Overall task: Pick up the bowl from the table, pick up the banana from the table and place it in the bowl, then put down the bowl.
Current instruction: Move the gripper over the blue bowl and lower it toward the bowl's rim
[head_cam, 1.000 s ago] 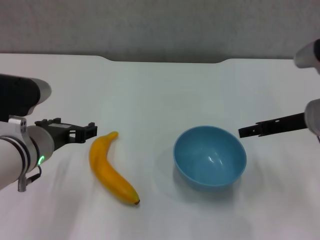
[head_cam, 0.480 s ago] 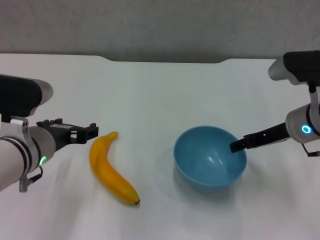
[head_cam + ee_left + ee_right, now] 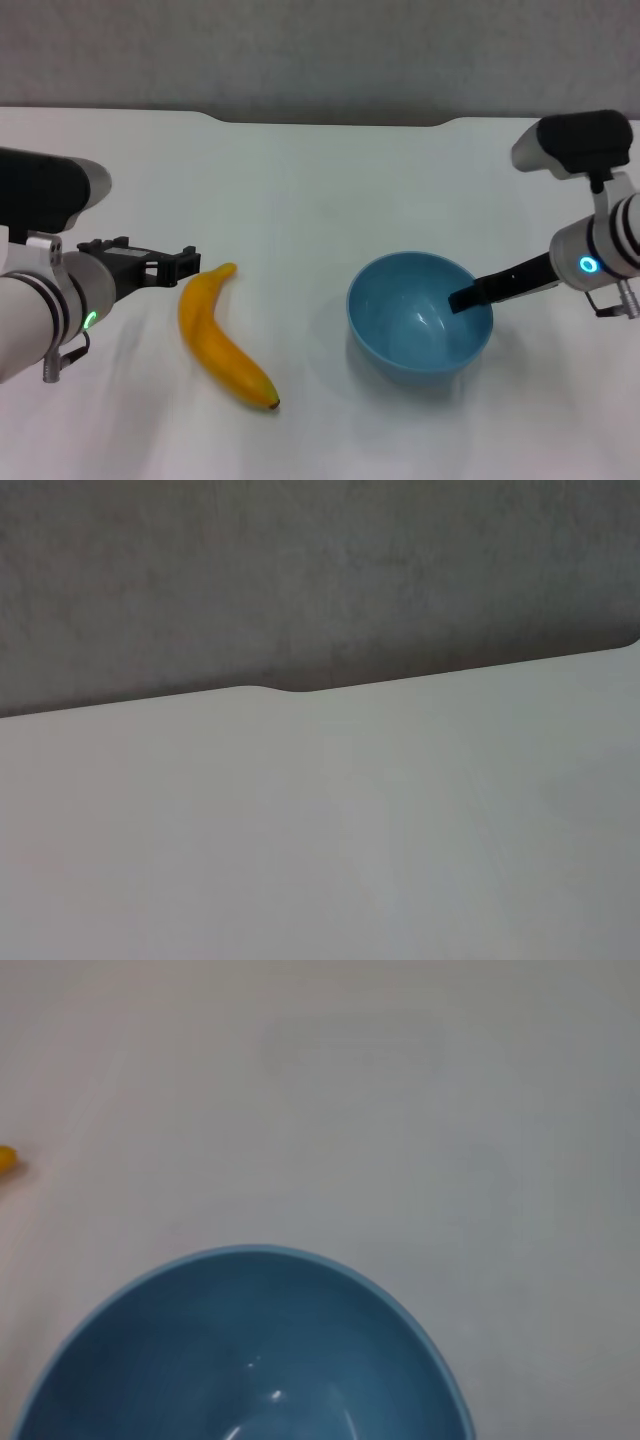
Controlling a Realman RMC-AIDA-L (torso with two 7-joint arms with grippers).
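The white tabletop [image 3: 300, 190] carries both task things, well apart. The light-blue bowl [image 3: 420, 315] sits upright on the robot's right half, and it is the right arm that is nearer to it. In the head view the right tool [image 3: 465, 297] is seen reaching in from the right, its dark tip past the bowl's right rim, over its inside; contact cannot be confirmed, and whether its fingers are parted or closed cannot be told.

The banana [image 3: 222, 337] lies flat on the left half, its long axis running from the stem at the far end to the dark tip nearer the robot. The left tool [image 3: 183, 263] is held just beside the stem end, apparently clear of it; its fingers' state cannot be told either.
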